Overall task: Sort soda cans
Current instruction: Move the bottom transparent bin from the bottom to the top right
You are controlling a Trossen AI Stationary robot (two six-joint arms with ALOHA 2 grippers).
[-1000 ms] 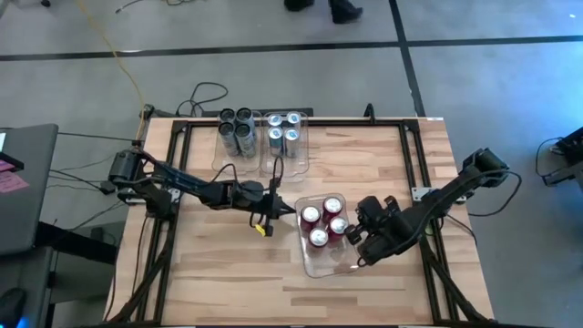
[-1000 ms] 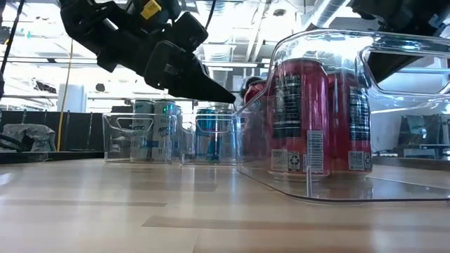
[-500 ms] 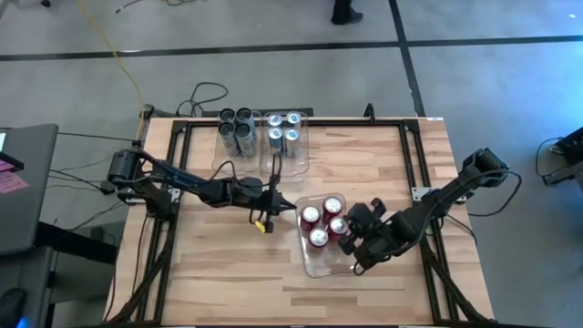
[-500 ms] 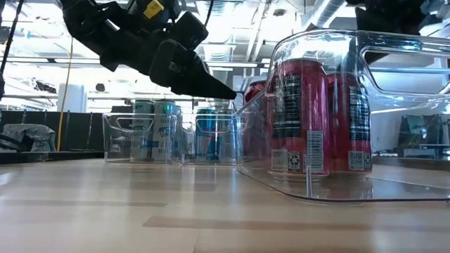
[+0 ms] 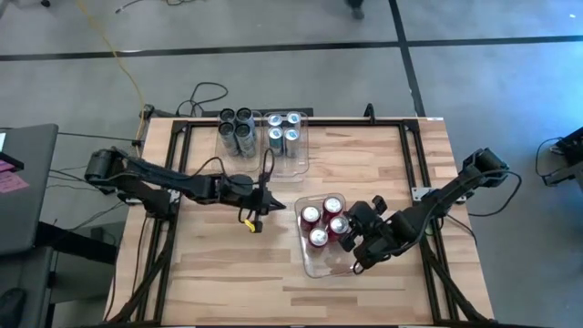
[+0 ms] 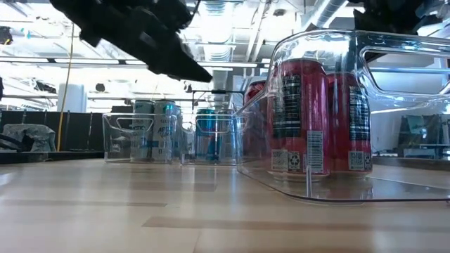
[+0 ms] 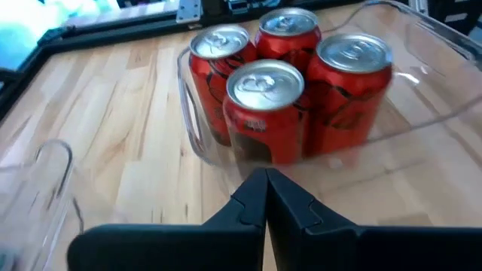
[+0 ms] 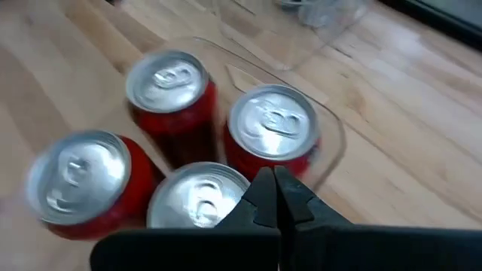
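Several red soda cans (image 5: 318,237) stand upright in a clear bin (image 5: 314,264) right of the table's middle, plainly seen in the left wrist view (image 7: 263,98) and the right wrist view (image 8: 271,128). My left gripper (image 5: 279,208) hangs shut above the wood just left of that bin, its fingers (image 7: 266,184) pointing at it. My right gripper (image 5: 348,235) is shut above the bin's right side, with its tips (image 8: 273,184) over the can tops. Dark grey cans (image 5: 235,132) and silver-blue cans (image 5: 283,132) stand in two clear bins at the far edge.
A black metal frame (image 5: 410,155) runs along the table's sides and far edge. Cables (image 5: 205,91) lie beyond the far left corner. Bare wood (image 5: 237,273) stretches along the near side. In the low view the red-can bin (image 6: 394,190) fills the right.
My left gripper has risen and drawn back toward the table's left edge, away from the red-can bin, staying shut. My right gripper has rolled at the wrist above the bin and stays shut. The cans and bins have kept their places.
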